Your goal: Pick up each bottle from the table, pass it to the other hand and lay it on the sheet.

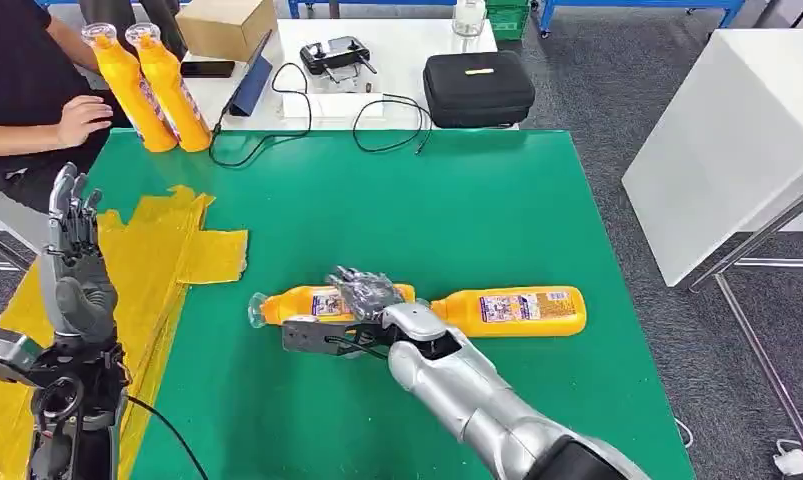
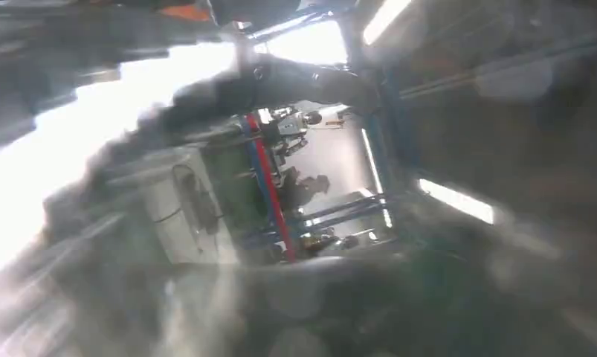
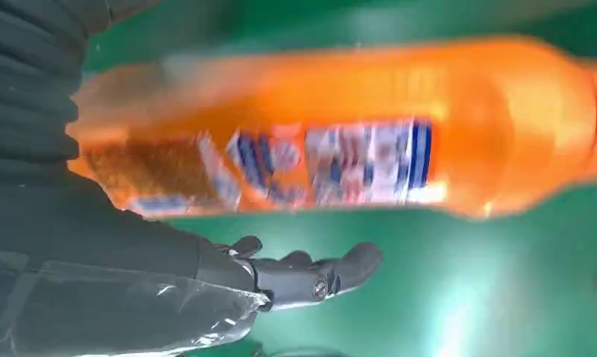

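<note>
Silver and close under the head camera, my right arm runs up across the green bench (image 1: 497, 200) to the right hand (image 1: 365, 292), which lies over the near bottle (image 1: 297, 304). That bottle lies flat, long axis left to right, cap toward the yellow sheet (image 1: 167, 260). A second bottle (image 1: 512, 311) lies end to end with it, further right. From the wrist, the thumb (image 3: 317, 274) stands clear of the orange body, so I judge the right hand wide, not yet gripping. My left hand (image 1: 72, 255) stands upright over the sheet, fingers straight and apart, holding nothing, well apart from both bottles. Two more bottles (image 1: 152, 85) stand at the far left corner beside a person's hand (image 1: 82, 118).
</note>
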Robot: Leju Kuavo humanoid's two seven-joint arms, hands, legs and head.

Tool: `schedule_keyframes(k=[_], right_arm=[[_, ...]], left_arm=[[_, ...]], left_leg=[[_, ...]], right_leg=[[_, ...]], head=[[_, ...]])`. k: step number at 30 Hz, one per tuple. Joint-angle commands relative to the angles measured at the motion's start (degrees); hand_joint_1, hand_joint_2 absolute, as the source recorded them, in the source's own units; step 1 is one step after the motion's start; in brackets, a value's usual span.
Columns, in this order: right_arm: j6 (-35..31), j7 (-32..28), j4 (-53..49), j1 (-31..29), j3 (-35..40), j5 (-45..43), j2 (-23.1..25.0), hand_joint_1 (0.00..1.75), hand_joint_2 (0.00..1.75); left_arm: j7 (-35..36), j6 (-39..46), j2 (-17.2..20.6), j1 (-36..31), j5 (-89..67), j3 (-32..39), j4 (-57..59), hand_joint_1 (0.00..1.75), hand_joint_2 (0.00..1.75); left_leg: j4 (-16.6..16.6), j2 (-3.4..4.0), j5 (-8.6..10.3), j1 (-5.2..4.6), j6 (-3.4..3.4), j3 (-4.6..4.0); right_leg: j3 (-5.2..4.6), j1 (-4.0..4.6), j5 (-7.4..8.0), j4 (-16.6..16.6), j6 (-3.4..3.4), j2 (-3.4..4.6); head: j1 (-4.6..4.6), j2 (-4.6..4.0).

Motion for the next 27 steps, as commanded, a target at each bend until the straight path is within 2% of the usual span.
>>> schedule_keyframes(k=[1,5,6,7,8,22,27], right_arm=[[12.57,3.05,16.03,-4.5,9.19,2.62,4.03,0.0,1.75],[15.24,4.98,17.18,-4.24,12.58,5.41,3.68,0.0,1.75],[15.38,5.59,17.06,-4.22,12.92,5.8,3.5,0.16,1.75],[15.72,6.13,16.82,-4.27,13.4,6.33,3.3,1.75,1.75],[16.12,6.96,16.58,-4.41,14.05,7.1,3.08,1.75,1.75],[14.75,7.28,15.81,-4.65,12.37,5.92,2.91,1.75,1.75],[9.33,7.09,14.33,-4.35,8.34,3.15,3.04,1.75,1.75]], left_arm=[[-0.25,-0.36,-1.1,-2.77,0.9,1.11,4.3,0.0,0.0],[-0.27,-0.18,-1.2,-2.46,1.19,1.53,4.32,0.0,0.0],[-0.17,-0.1,-1.2,-2.47,1.16,1.6,4.13,0.0,0.0],[-0.15,-0.13,-1.17,-2.52,1.25,1.54,3.72,0.0,0.0],[0.05,0.07,-1.17,-2.52,1.39,1.61,3.37,0.0,0.0],[0.26,0.09,-0.92,-2.84,1.57,1.78,3.87,0.0,0.0],[0.21,-0.02,-0.79,-2.9,1.86,2.1,3.99,0.0,0.0]], left_leg=[[-0.02,-0.02,-0.05,0.02,0.0,0.19],[-0.09,-0.12,0.0,0.02,0.0,0.25],[-0.05,-0.17,0.01,0.0,0.0,0.16],[-0.02,-0.22,-0.01,0.01,0.0,0.17],[-0.1,-0.06,-0.01,0.01,0.0,0.28],[-0.08,-0.17,0.11,0.01,-0.02,0.35],[-0.07,-0.23,0.11,0.05,-0.02,0.35]], right_leg=[[0.21,0.03,-0.04,-0.04,-0.01,-0.07],[0.26,0.02,-0.02,-0.11,-0.01,-0.15],[0.18,0.0,-0.04,-0.07,0.0,-0.2],[0.22,0.02,-0.06,-0.05,0.0,-0.27],[0.28,0.02,-0.01,-0.13,-0.01,-0.11],[0.35,0.01,0.02,-0.1,0.0,-0.2],[0.4,0.06,0.03,-0.14,-0.01,-0.3]], head=[[0.02,0.0],[0.02,0.0],[0.02,0.0],[0.06,0.0],[-0.07,0.0],[0.0,0.0],[0.0,0.0]])
